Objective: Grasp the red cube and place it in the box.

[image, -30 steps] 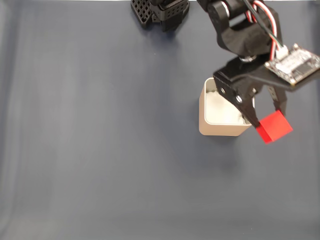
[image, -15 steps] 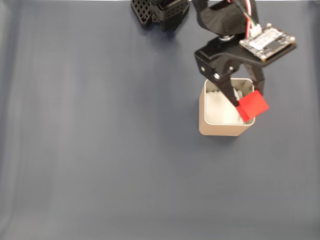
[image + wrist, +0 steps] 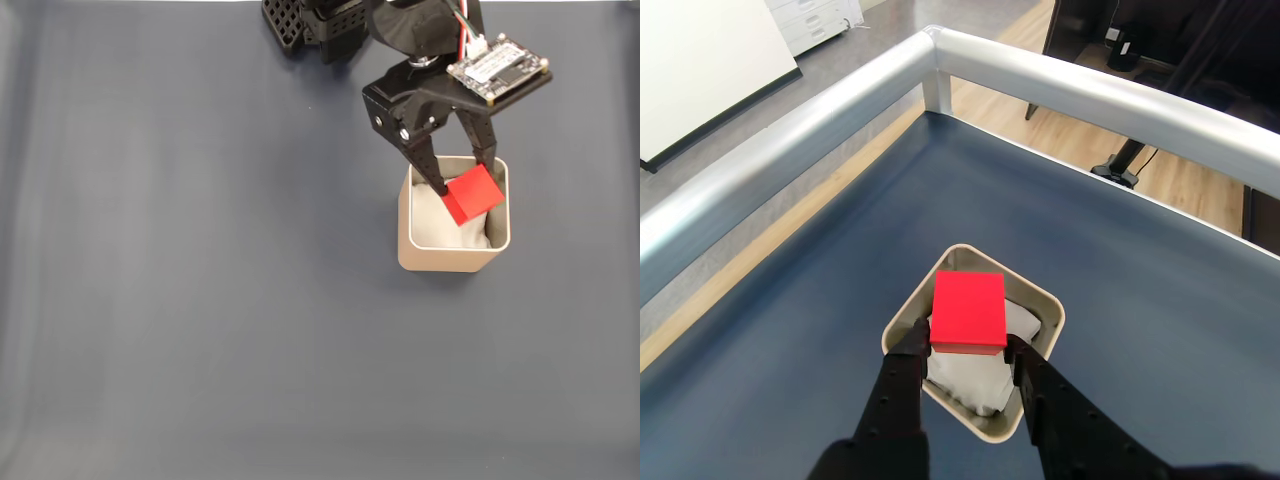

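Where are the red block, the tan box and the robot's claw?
red cube (image 3: 968,308), wrist view, its top face.
box (image 3: 450,259), fixed view, its near outer wall.
gripper (image 3: 462,178), fixed view, midway between its fingertips.

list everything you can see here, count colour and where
red cube: 1, bright red, held between the gripper fingers above the box opening, seen also in the wrist view
box: 1, beige with rounded corners, on the table right of centre in the fixed view
white lining: 1, crumpled white, inside the box
table: 1, dark blue-grey surface under everything
metal rail: 1, silver, along the table edges in the wrist view
wooden floor: light brown, beyond the rail in the wrist view
circuit board: 1, white-topped, on the arm above the gripper
arm base: 1, black, top edge of the fixed view
gripper: 1, black, closed on the red cube over the box
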Available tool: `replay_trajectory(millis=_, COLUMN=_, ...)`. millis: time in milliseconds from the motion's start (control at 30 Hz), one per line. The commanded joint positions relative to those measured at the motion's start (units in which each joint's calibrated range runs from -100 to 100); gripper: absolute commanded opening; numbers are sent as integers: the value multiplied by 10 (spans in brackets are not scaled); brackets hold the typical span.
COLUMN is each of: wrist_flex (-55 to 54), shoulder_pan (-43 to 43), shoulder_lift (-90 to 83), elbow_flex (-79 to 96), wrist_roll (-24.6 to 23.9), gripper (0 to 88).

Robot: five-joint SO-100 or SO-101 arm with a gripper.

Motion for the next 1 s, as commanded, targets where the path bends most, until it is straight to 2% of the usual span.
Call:
replay_trajectory(millis=0, wrist_flex=-11, shoulder_pan=8, shoulder_lift=-24, elbow_flex=3, wrist_roll=4, gripper=60)
replay_trajectory(millis=500, wrist_flex=-18, shoulder_pan=13, shoulder_lift=-40, elbow_flex=28, wrist_roll=2, gripper=78)
replay_trajectory(millis=800, wrist_flex=-35, shoulder_pan=22, shoulder_lift=-47, elbow_flex=38, wrist_roll=-8, gripper=231)
replay_trajectory(millis=967, wrist_flex=-41, shoulder_pan=39, shoulder_lift=-50, elbow_flex=51, wrist_roll=-5, gripper=351)
